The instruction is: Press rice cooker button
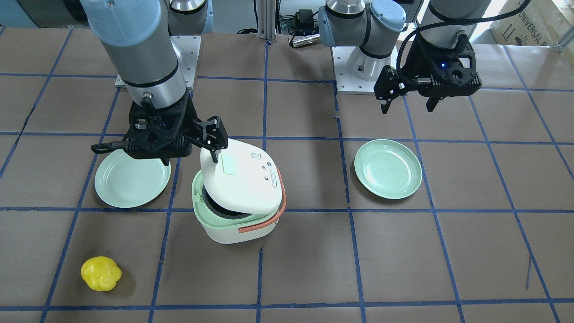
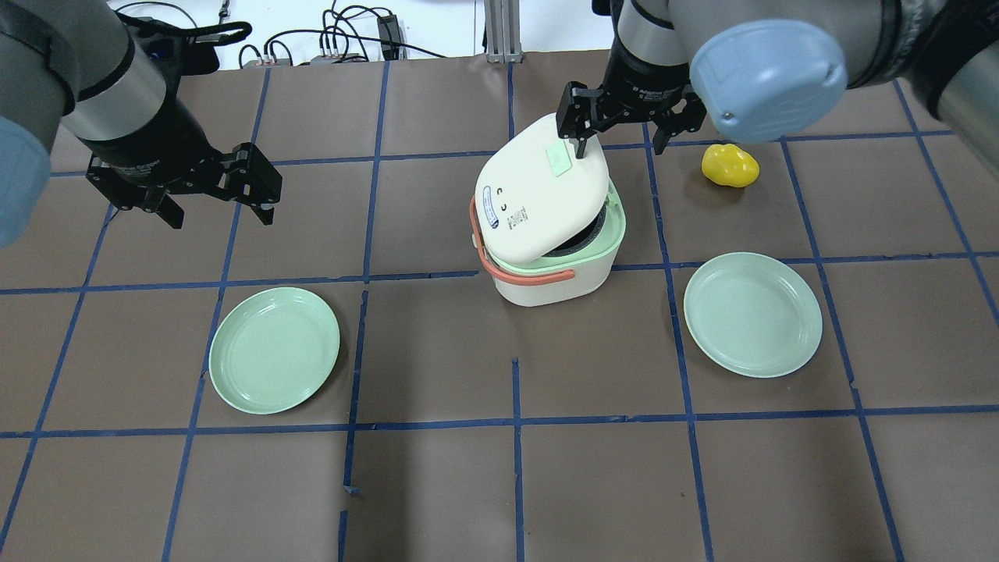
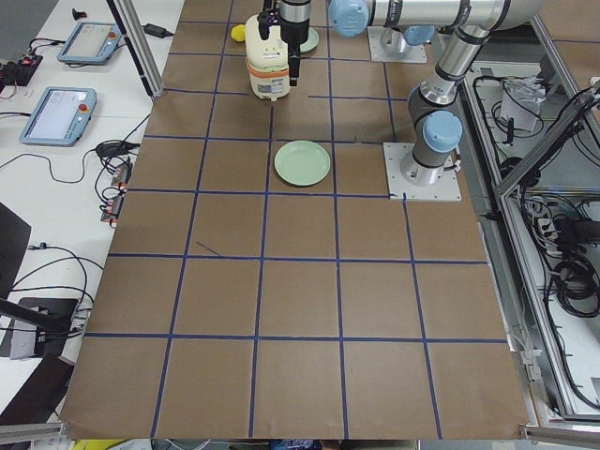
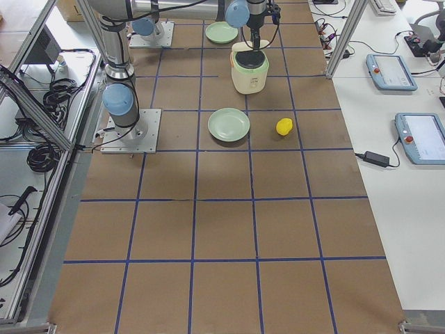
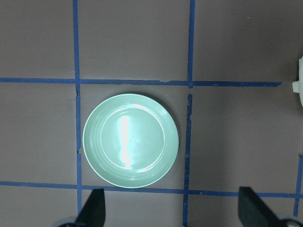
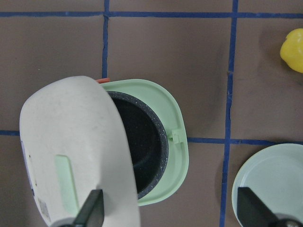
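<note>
R-wrist cam shows rim latch [image 6: 175, 136], L hand [image 2: 221, 216] open, R hand [image 2: 620, 147] open, empty

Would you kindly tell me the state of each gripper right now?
Left gripper: open, holding nothing.
Right gripper: open, holding nothing, positioned at the rice cooker lid.

The surface [image 2: 437, 484] is covered in brown paper and divided into squares by blue tape lines. A pale green round plate [image 2: 274, 350] lies flat on the robot's left side. A second pale green round plate [image 2: 752, 314] lies flat on the right side, well apart from the first. A lumpy yellow glossy object [image 2: 730, 165] rests farther out than the second plate, apart from it. A blue-framed control pendant [image 3: 58, 114] lies on the white bench [image 3: 37, 187] beside the surface.
</note>
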Controlling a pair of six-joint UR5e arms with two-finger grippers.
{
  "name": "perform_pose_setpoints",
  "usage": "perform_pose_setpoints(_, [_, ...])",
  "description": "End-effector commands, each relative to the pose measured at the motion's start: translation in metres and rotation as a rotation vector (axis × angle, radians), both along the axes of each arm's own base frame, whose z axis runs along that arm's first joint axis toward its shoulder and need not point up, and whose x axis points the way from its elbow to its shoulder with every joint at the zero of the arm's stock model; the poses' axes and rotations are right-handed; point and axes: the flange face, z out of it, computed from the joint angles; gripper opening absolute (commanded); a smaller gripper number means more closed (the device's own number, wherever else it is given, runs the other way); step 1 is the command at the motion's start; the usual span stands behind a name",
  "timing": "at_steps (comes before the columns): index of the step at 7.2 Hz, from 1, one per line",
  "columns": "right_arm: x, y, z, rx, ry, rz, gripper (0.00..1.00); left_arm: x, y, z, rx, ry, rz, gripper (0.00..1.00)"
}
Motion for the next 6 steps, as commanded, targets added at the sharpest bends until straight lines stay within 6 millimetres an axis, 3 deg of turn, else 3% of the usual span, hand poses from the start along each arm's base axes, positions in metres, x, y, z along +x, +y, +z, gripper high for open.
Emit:
perform_pose_setpoints(1, [-0.020, 0.020, 0.055, -0.049, -0.006, -0.031, 1.00, 0.000, 0.000, 0.000, 0.000, 0.000, 0.000, 1.00])
perform_pose_setpoints(3, [-0.066, 0.032, 0.081, -0.061, -0.010, -0.105, 1.00, 0.000, 0.000, 0.000, 0.000, 0.000, 0.000, 1.00])
perform_pose_setpoints(4, [-0.084, 0.028, 0.080, -0.053, -0.006, -0.118, 1.00, 0.000, 0.000, 0.000, 0.000, 0.000, 0.000, 1.00])
perform_pose_setpoints(6, [-0.094, 0.018, 0.070, -0.048, -0.001, -0.131, 1.00, 0.000, 0.000, 0.000, 0.000, 0.000, 0.000, 1.00])
